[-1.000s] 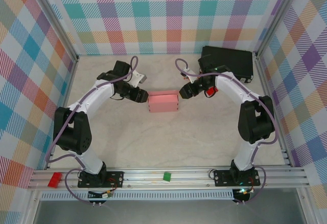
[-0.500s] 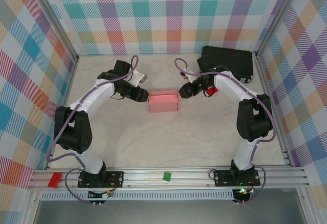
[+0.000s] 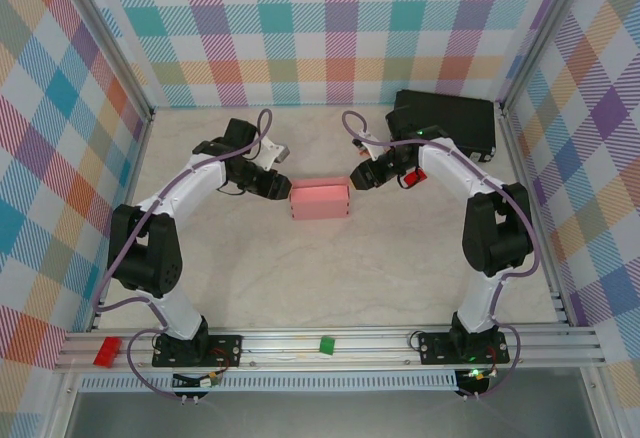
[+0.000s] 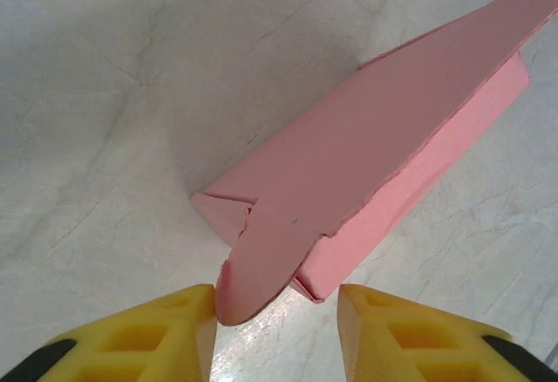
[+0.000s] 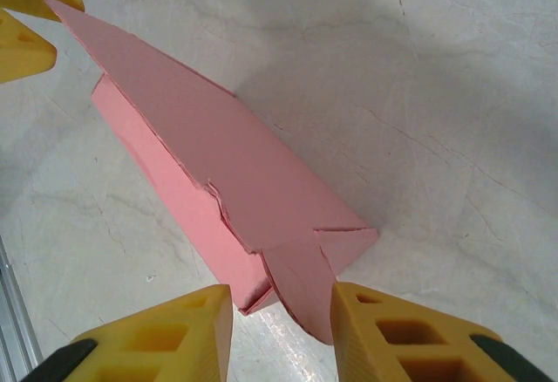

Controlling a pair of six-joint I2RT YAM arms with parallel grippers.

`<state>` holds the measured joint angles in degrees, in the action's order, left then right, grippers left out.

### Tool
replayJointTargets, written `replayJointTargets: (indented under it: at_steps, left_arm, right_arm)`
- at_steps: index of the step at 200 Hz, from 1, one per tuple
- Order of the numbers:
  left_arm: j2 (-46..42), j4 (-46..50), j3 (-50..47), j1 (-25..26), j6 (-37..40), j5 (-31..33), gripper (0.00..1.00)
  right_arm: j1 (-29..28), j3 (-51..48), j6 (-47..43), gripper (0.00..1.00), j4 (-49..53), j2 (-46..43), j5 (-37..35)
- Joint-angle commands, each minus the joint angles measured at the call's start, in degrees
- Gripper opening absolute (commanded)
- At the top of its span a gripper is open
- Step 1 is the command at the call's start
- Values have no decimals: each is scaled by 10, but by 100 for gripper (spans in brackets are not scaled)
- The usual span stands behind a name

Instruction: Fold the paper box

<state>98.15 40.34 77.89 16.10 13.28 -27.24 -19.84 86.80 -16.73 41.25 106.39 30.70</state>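
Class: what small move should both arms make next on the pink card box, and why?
Probably close the left gripper and right gripper gently on the end flaps: at both ends of the plain pink card box, a flap sticks out untucked inside each gripper's open gap.

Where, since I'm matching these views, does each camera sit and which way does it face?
Top external: above and behind the bases, looking down at the table; left arm, right arm, paper box between them.
Left wrist: on the left arm, facing one box end past the left fingers.
Right wrist: on the right arm, facing the other end past the right fingers.
Shared: all show the box.
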Motion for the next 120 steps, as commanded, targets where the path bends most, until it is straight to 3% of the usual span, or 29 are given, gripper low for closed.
replayJointTargets:
  at_steps: [1, 120]
  left_arm:
    - [-1, 1, 18, 1, -1, -14, 38]
    - [-8, -2, 17, 1, -4, -7, 39]
  right_arm:
    - [-1, 16, 6, 36, 10, 5, 14]
    - [-2, 8, 6, 36, 15, 0, -18]
